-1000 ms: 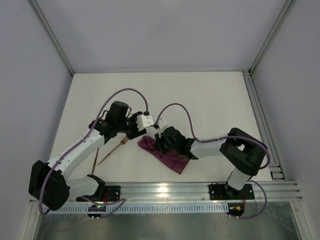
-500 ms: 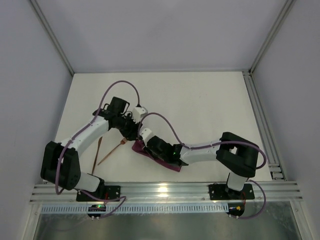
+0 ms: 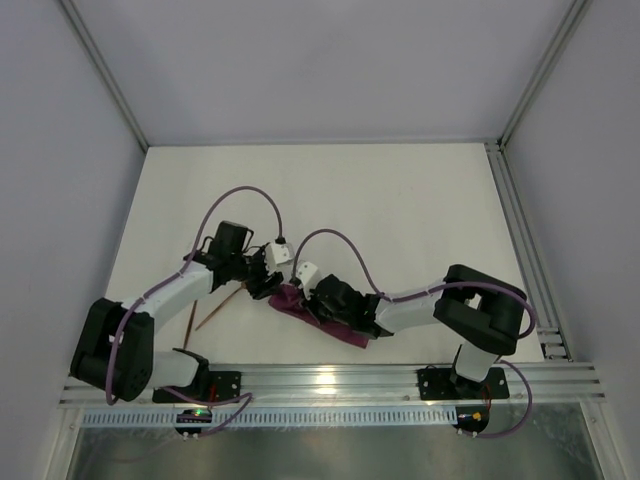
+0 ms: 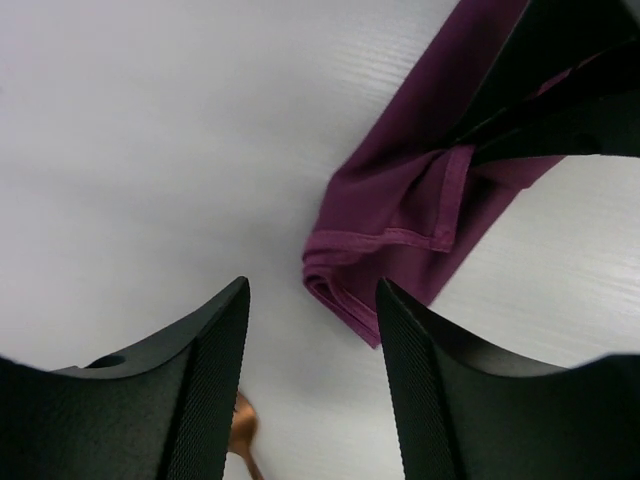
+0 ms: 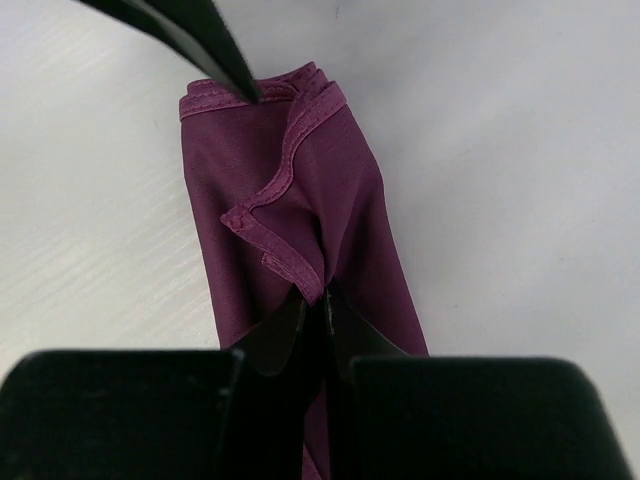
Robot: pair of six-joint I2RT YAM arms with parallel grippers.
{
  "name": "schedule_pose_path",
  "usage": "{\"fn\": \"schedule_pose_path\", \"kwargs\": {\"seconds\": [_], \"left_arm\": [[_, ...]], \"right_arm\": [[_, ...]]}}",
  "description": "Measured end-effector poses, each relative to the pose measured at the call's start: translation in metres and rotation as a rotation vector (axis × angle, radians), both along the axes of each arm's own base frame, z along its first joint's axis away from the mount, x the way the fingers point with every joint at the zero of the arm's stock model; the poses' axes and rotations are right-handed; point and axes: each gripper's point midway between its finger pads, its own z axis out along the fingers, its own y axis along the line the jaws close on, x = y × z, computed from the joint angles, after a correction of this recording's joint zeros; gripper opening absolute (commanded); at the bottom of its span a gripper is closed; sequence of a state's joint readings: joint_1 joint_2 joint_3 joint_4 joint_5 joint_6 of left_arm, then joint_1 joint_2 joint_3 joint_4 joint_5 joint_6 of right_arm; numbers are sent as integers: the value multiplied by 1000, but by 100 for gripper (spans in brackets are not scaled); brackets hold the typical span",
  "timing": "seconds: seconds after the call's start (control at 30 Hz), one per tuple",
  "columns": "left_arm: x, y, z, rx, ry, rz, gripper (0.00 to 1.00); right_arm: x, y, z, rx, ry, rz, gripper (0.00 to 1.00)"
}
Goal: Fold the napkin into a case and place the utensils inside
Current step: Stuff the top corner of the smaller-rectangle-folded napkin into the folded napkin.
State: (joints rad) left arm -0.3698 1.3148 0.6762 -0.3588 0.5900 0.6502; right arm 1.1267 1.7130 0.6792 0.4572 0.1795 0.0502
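1. Pinching a hemmed top layer, the right gripper is clenched on the plum-purple cloth napkin, which is folded into a narrow oblong.
2. The left gripper is unclenched and holds nothing, its fingers spread and aimed at the napkin's far-left end.
3. The napkin's long axis runs from far-left to near-right on the white table.
4. The slim copper utensils lie just left of that end, so the left arm is nearer. I'd judge they must slide in rightward.
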Motion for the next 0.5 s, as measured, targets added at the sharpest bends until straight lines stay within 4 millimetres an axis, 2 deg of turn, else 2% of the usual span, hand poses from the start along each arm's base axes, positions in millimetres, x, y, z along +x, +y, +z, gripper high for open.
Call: {"fn": "schedule_pose_path", "kwargs": {"seconds": [0.23, 0.4, 0.5], "left_arm": [[18, -21, 16, -81, -198, -183, 65], [16, -26, 16, -63, -275, -281, 65], [8, -31, 9, -37, -289, -356, 66]], "right_arm": [[-8, 2, 2, 38, 22, 88, 3], [-13, 5, 4, 38, 13, 143, 3], [-18, 7, 3, 35, 10, 184, 3]]}}
